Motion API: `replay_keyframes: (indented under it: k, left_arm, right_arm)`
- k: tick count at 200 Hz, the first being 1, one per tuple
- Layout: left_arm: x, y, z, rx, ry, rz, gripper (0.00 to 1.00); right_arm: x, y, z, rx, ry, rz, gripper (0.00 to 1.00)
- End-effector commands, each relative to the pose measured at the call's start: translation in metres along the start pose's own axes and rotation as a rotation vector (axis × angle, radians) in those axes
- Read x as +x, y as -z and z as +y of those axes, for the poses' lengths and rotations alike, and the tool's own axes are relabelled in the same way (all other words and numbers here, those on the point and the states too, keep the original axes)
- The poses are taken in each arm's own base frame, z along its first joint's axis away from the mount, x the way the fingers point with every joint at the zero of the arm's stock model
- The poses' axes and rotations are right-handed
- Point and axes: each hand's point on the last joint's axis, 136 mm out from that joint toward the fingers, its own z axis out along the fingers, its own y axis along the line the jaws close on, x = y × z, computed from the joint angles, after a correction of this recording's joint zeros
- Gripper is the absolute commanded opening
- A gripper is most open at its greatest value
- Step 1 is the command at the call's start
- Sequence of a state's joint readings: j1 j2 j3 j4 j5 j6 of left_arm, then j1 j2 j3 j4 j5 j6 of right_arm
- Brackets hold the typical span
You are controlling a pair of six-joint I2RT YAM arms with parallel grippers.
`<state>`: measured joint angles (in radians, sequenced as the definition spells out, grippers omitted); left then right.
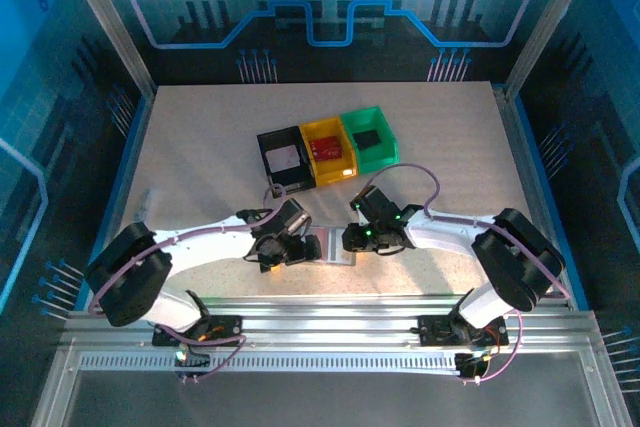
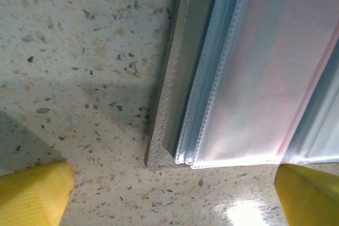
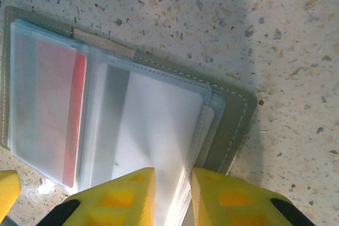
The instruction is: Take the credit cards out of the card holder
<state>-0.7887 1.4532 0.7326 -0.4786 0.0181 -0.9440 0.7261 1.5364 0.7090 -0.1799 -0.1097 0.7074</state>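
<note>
The grey card holder point(image 1: 331, 245) lies open on the table between both grippers. Its see-through sleeves hold a reddish-pink credit card point(image 3: 58, 115) on the left page and a whitish credit card point(image 3: 153, 125) on the right page. My right gripper point(image 3: 172, 194) is partly open around the outer edge of the right-hand sleeves, whose layers run between its yellow fingers point(image 3: 122, 199). My left gripper point(image 2: 172, 194) hangs open just off the holder's grey corner point(image 2: 159, 157), with its fingertips point(image 2: 32, 191) wide apart and nothing between them. A pinkish card point(image 2: 275, 78) shows through a sleeve there.
Behind the holder stand three small bins in a row: black point(image 1: 268, 142), yellow point(image 1: 322, 127) and green point(image 1: 360, 115). A whitish card lies in the black one, a red card in the yellow one, a small black block in the green one. Speckled tabletop point(image 1: 200, 147) surrounds them.
</note>
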Motion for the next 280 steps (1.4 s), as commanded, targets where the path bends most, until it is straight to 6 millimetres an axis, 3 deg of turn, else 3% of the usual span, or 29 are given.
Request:
replay_keyframes:
  k: [1,91,184,280]
  left_arm:
    - [0.003,0.000,0.016,-0.103,0.008,0.012,0.99]
    - [-0.010,0.002,0.026,-0.261,-0.002,-0.003,0.99]
    - [0.007,-0.026,0.031,-0.218,0.025,0.064,0.99]
    - [0.014,-0.035,0.031,-0.179,0.030,0.088,0.99]
  right_arm:
    - [-0.002,-0.004,0.006,-0.016,-0.004,0.006,0.24]
    - [-0.001,-0.005,0.011,-0.036,-0.001,0.013,0.23]
    - [0.001,-0.008,0.021,-0.050,0.015,0.024,0.22]
    - [-0.004,-0.009,0.040,-0.112,0.016,0.025,0.23]
